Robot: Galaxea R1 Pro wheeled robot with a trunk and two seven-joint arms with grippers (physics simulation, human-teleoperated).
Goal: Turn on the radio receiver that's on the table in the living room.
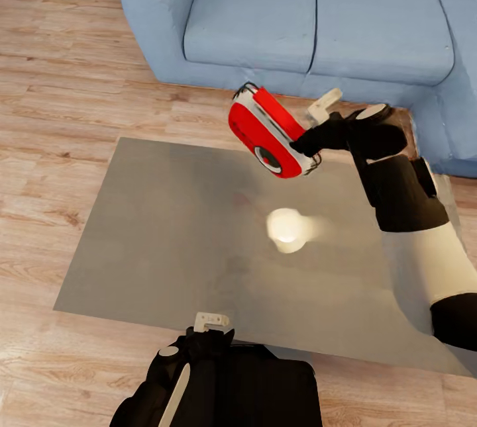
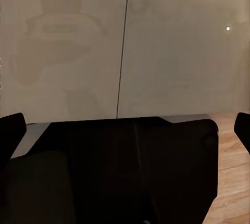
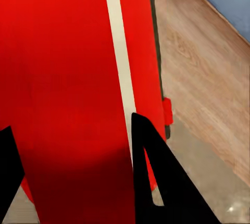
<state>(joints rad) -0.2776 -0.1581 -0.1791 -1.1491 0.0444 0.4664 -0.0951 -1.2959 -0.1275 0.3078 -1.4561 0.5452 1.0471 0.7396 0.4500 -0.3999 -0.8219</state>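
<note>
While the right gripper (image 1: 306, 149) is gripping the radio receiver (image 1: 268, 132) tilted in the air above the table (image 1: 165, 241), the left gripper (image 1: 211, 324), its jaws parted, is idling at the table's near edge, so pressing the radio's switch looks next.

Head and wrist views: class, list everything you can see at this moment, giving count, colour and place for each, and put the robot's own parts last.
radio receiver: one, red with silver-white trim, lifted clear of the table and tilted, over its far edge.
table: one, glossy grey-brown, low, in the middle of the head view, with a bright light glare on its top.
sofa: one, blue, beyond the table.
floor: light wood planks, around the table.
right gripper: one, black, shut on the radio receiver's edge; the right wrist view shows its dark fingers either side of the red body.
left gripper: one, black, at the table's near edge, holding nothing.
</note>
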